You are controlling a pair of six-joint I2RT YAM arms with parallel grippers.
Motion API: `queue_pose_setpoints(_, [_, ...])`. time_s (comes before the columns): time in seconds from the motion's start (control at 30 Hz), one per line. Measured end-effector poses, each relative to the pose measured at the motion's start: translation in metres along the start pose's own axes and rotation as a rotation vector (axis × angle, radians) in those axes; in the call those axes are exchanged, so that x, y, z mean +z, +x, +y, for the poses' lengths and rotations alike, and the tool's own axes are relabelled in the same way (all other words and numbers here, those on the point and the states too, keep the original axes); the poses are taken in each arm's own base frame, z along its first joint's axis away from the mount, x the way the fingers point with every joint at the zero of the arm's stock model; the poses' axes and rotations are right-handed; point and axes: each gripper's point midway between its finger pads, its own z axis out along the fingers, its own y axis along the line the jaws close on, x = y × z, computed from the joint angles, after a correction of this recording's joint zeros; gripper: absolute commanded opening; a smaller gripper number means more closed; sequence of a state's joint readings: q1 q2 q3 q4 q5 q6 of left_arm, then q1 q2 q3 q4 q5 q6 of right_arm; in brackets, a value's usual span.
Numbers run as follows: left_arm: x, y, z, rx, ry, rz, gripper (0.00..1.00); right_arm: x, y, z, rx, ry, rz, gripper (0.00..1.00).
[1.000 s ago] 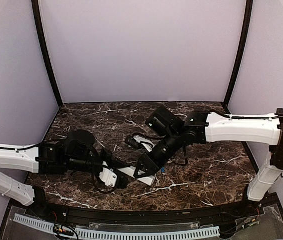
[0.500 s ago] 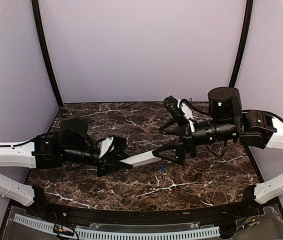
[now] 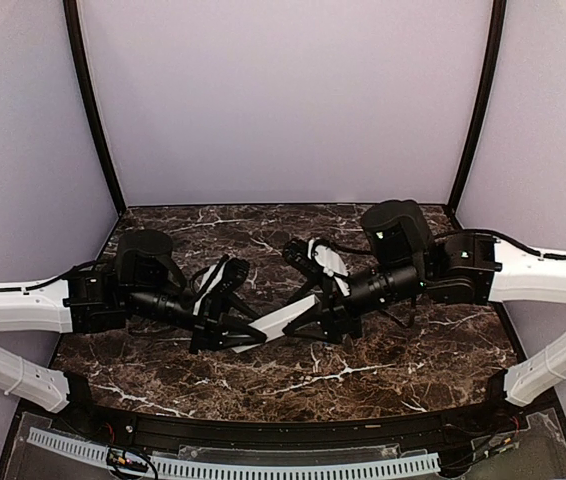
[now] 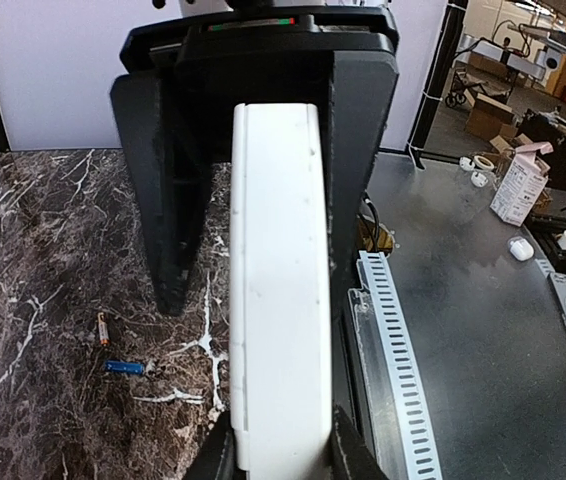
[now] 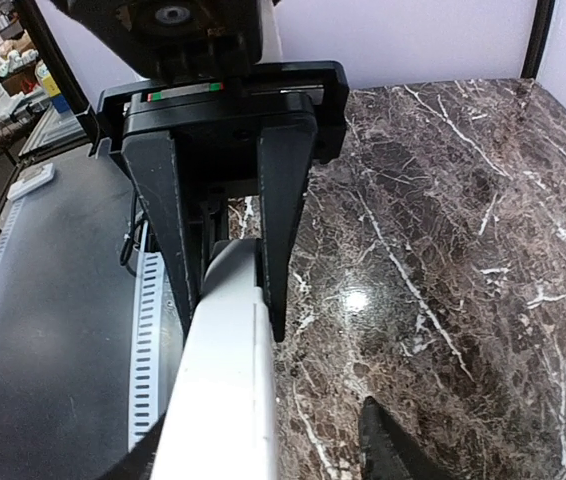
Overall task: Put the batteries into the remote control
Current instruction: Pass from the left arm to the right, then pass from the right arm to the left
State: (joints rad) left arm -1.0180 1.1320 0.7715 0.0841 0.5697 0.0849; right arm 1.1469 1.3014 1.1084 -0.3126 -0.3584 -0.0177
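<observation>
Above the marbled surface (image 3: 413, 372), the left jaws clamp one end of the remote control (image 3: 285, 320), its length pointing into the right jaws, parted around the other end.

White remote control (image 4: 275, 290), blue battery (image 4: 123, 367), dark brown marble-patterned table (image 4: 23, 250) with white veins, pale lilac walls (image 3: 283, 100), grey slotted strip (image 4: 388, 350)

White remote (image 3: 285, 320) up off table (image 3: 403, 370), slanted; blue battery (image 4: 123, 367) + 2nd cell (image 4: 102, 328) lie flat on table.
</observation>
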Motion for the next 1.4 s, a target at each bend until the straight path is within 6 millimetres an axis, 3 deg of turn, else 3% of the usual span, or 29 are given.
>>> queue_pose_setpoints(0.2, [0.0, 0.001, 0.001, -0.016, 0.008, 0.003, 0.0, 0.005, -0.001, 0.004, 0.006, -0.031, -0.005, 0.26])
queue_pose_setpoints(0.3, [0.0, 0.002, 0.001, -0.024, 0.014, 0.004, 0.0, 0.005, -0.001, 0.007, 0.008, -0.048, -0.007, 0.0])
queue_pose_setpoints(0.37, [0.0, 0.002, 0.0, -0.03, 0.024, 0.006, 0.03, 0.005, -0.001, 0.008, -0.002, -0.053, -0.006, 0.0])
queue_pose_setpoints(0.4, [0.0, 0.002, 0.0, -0.03, 0.025, 0.007, 0.14, 0.005, -0.001, 0.008, 0.009, -0.052, -0.004, 0.0])
queue_pose_setpoints(0.43, [0.001, 0.002, 0.0, -0.032, 0.024, 0.008, 0.43, 0.005, 0.0, 0.008, 0.012, -0.05, -0.004, 0.0])
queue_pose_setpoints(0.5, [0.0, 0.002, 0.002, -0.026, 0.018, 0.009, 0.77, 0.005, -0.001, 0.007, 0.019, -0.046, -0.004, 0.0])
queue_pose_setpoints(0.57, [0.0, -0.001, 0.006, 0.007, -0.012, 0.0, 0.94, 0.004, -0.001, 0.004, 0.05, -0.035, -0.004, 0.0])
queue_pose_setpoints(0.6, [-0.002, -0.004, 0.009, 0.03, -0.034, -0.011, 0.98, 0.004, 0.0, 0.002, 0.068, -0.029, -0.003, 0.0])
queue_pose_setpoints(0.77, [-0.031, -0.028, 0.005, 0.253, -0.135, -0.14, 0.99, -0.007, -0.006, -0.019, 0.217, 0.012, -0.032, 0.0])
queue_pose_setpoints(0.9, [-0.053, -0.042, -0.001, 0.47, -0.232, -0.231, 0.99, -0.024, -0.025, -0.028, 0.316, 0.019, -0.111, 0.0])
queue_pose_setpoints(1.07, [-0.059, -0.051, 0.008, 0.649, -0.338, -0.243, 0.99, -0.034, -0.05, -0.022, 0.391, -0.039, -0.193, 0.0])
queue_pose_setpoints(1.2, [-0.06, -0.058, 0.016, 0.684, -0.395, -0.264, 0.99, -0.036, -0.063, -0.011, 0.423, -0.12, -0.226, 0.0])
queue_pose_setpoints(1.33, [-0.06, -0.066, 0.016, 0.694, -0.404, -0.302, 0.87, -0.037, -0.072, -0.001, 0.44, -0.193, -0.245, 0.0])
queue_pose_setpoints(1.4, [-0.059, -0.07, 0.013, 0.691, -0.391, -0.325, 0.68, -0.036, -0.075, 0.001, 0.442, -0.218, -0.251, 0.0])
